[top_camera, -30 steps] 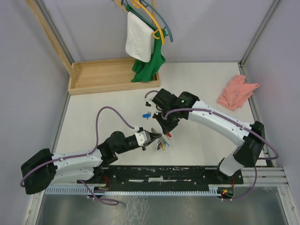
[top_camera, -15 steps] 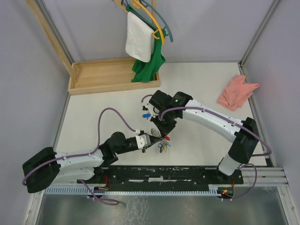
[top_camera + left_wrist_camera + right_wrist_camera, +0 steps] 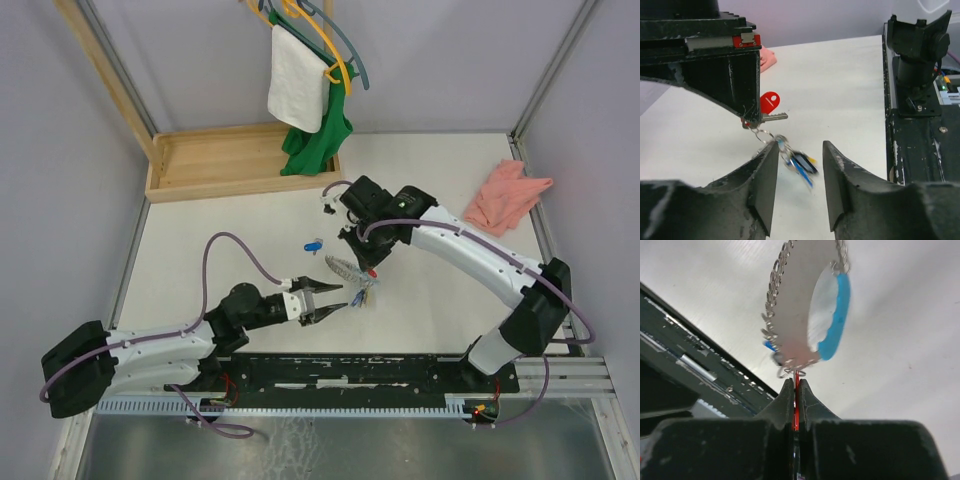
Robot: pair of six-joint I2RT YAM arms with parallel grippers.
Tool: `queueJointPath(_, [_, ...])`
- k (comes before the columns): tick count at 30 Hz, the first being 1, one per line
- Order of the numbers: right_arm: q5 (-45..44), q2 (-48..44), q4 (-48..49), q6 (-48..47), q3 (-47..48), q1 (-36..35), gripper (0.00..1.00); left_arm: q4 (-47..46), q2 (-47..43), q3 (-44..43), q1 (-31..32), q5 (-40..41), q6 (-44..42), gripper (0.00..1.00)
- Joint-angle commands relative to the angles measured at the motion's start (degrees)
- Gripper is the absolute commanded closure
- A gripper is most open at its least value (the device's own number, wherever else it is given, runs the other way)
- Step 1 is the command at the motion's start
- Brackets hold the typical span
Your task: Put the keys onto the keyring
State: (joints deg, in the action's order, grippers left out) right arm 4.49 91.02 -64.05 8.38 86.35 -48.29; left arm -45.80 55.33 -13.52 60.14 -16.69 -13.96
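The red-headed key (image 3: 769, 102) is pinched in my right gripper (image 3: 364, 268), which is shut on it above the table. From that key the keyring (image 3: 766, 135) hangs with a small chain and blurred blue and yellow tags (image 3: 802, 164). In the right wrist view the red key (image 3: 796, 402) sits edge-on between the shut jaws, with an oval blue-edged tag (image 3: 827, 315) dangling beyond. My left gripper (image 3: 338, 300) is open, its fingers (image 3: 765, 180) either side of the hanging tags without gripping them. The blue-headed key (image 3: 314, 244) lies alone on the white table, left of the right gripper.
A wooden tray (image 3: 235, 160) stands at the back left with a green cloth (image 3: 318, 140) and a white towel (image 3: 298, 88) hanging on hangers over it. A pink cloth (image 3: 506, 196) lies at the back right. A black rail (image 3: 350, 370) runs along the near edge.
My left gripper has opened, let go of the keyring bunch and drawn back a little. The right gripper has moved right and back with the red key, the keyring swinging below it.
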Motion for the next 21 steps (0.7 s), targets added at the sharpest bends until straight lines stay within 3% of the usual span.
queueJointPath(1, [-5.35, -4.16, 1.83, -2.35, -0.82, 1.42, 0.99, -1.71, -2.63, -0.38, 0.19, 3.27, 0.17, 0.48])
queueJointPath(8, [-6.90, -5.78, 4.09, -2.50, -5.12, 1.78, 0.99, 1.20, -4.83, 0.76, 0.00, 14.14, 6.31, 0.37])
queueJointPath(15, [-3.14, -7.90, 5.89, 2.53, -13.52, 1.80, 0.99, 8.39, -7.39, 1.68, -0.45, 25.93, 16.01, 0.29])
queueJointPath(21, [2.28, -8.05, 14.88, 7.81, -23.87, 1.00, 0.99, 14.15, -9.85, 2.03, -3.25, 31.29, 27.07, 0.19])
